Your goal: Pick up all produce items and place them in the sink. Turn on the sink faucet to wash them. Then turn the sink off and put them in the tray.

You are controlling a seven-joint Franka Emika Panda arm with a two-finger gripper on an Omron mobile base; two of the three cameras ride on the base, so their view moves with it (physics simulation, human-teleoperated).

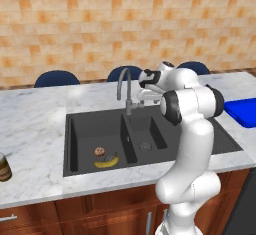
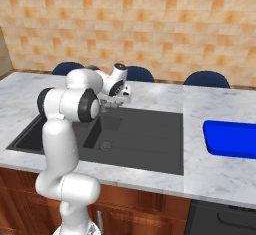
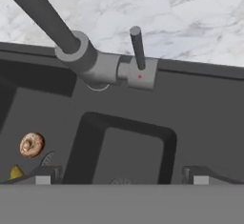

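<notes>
Yellow banana and brown donut lie in the sink's left basin, ready for washing. Gripper spread wide, empty, faucet lever at its 12 o'clock; likely lining up to turn water on.

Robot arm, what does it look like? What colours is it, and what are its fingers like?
The arm is glossy white, built from fat rounded tube sections with dark, almost black rings at the joints. It ends in a small white hand with a two-finger gripper. The fingertips are small, blocky and dark grey with paler pads. No cables or markings show.
</notes>
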